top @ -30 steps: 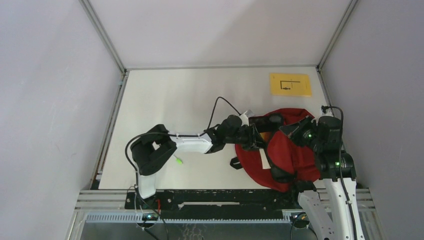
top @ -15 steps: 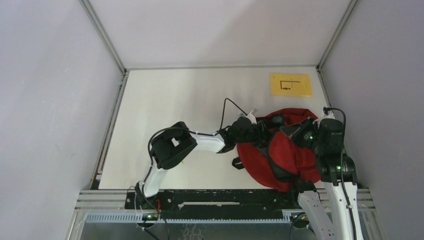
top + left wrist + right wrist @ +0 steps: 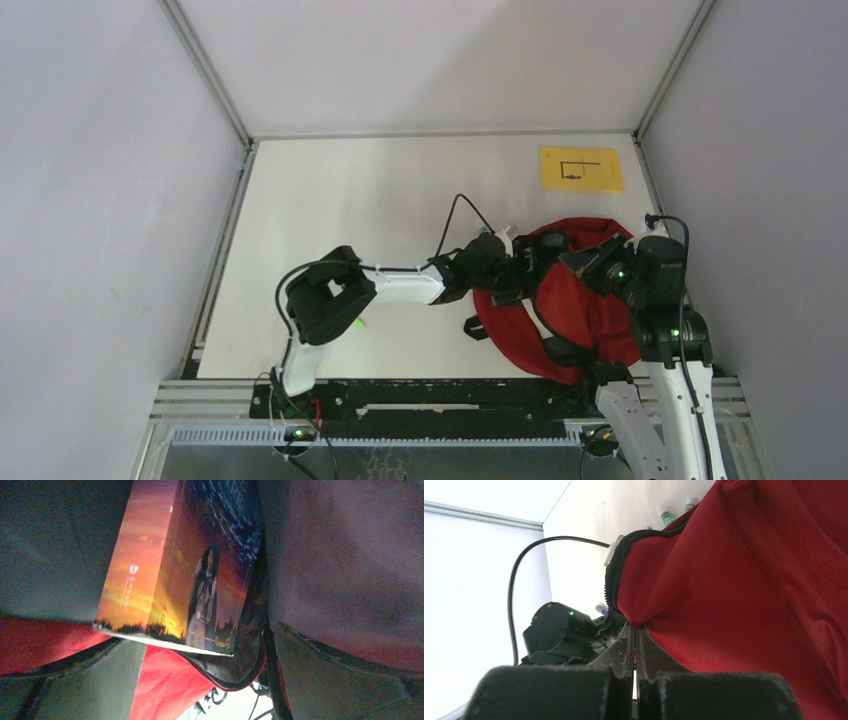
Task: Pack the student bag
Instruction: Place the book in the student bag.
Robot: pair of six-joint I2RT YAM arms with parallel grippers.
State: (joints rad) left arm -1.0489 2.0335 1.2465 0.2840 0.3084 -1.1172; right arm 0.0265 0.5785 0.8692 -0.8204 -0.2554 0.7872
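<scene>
The student bag [image 3: 590, 310], red fabric with black zipper trim, lies at the right of the table with its mouth facing left. A book [image 3: 180, 575] with an orange sunset cover and a cloaked figure rests inside the mouth, on the bag's [image 3: 165, 685] black lining. My left gripper [image 3: 527, 268] reaches into the opening. It is open, its grey fingers [image 3: 60, 690] spread wide on either side of the book without touching it. My right gripper [image 3: 635, 630] is shut on a fold of the bag [image 3: 734, 595] just below the zipper edge and holds it up.
A yellow card [image 3: 581, 168] lies at the back right corner. A small green item [image 3: 358, 322] sits under the left arm's elbow. A black strap end [image 3: 474, 326] sticks out left of the bag. Two small capped tubes [image 3: 666, 515] stand beyond the bag. Grey walls enclose the table.
My left arm has moved down a little in the bag's mouth, and its jaws have spread apart, letting go of the book. The right gripper has kept its pinch.
</scene>
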